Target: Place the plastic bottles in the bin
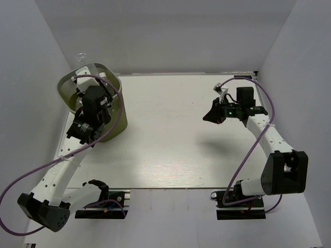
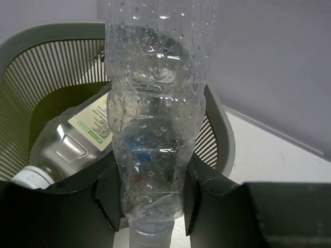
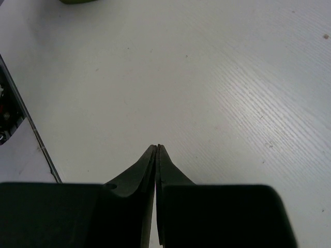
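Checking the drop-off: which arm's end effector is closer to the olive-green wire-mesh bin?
Left. The left end effector holds a clear crinkly plastic bottle right at the bin; the right end effector, shut and empty, hovers above the white table far across from it.

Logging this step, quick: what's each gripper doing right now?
Left gripper: closed on a clear bottle, over the bin.
Right gripper: closed, holding nothing.

The bottle (image 2: 155, 129) runs off the top edge.
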You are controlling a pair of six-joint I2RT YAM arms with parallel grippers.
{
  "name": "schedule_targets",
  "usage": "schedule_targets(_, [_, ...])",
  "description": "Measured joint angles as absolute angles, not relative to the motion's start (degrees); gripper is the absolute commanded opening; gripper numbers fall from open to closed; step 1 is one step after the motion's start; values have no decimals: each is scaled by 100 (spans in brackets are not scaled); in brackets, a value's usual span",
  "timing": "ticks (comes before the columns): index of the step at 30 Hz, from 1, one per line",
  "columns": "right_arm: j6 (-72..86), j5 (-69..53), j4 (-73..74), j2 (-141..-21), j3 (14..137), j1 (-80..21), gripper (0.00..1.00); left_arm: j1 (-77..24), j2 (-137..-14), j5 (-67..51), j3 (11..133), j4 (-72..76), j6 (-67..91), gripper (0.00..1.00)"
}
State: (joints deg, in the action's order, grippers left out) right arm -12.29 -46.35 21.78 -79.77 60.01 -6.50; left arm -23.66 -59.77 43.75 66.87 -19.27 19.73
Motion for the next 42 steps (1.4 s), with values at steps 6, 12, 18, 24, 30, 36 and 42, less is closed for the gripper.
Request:
schedule_targets(6, [-1243, -4602, 2276, -7719, 5822, -652, 7, -2342, -5927, 4672, 6678, -1992, 2434, 4])
schedule_targets(12, [-1243, -4584, 2279, -7719, 5822, -652, 7, -2335, -5570, 5096, 6495, -1678, 2707, 9])
schedule_targets(18, [-1243, -4576, 2281, -7719, 5819, -652, 8, -2324, -5623, 5806, 6499, -1743, 3485, 28])
schedule_targets(24, [-1253, -4571, 2303, -7717, 5817, -652, 8, -2231, -6331, 6117, 6519, -2045, 4066, 59])
schedule_targets(30, [-1269, -4536, 2342, -7636, 5684, -652, 31, -2145, -6484, 6014, 6617, -1870, 3911, 100])
schedule_targets(36, [-1253, -4486, 2364, -7631, 5636, -655, 90, -2231, -6359, 5384, 6661, -1372, 2659, 100])
schedule_targets(42, [-1247, -4460, 2394, -7684, 5693, -663, 90, -2237, -5625, 3336, 6661, -1048, 1293, 100])
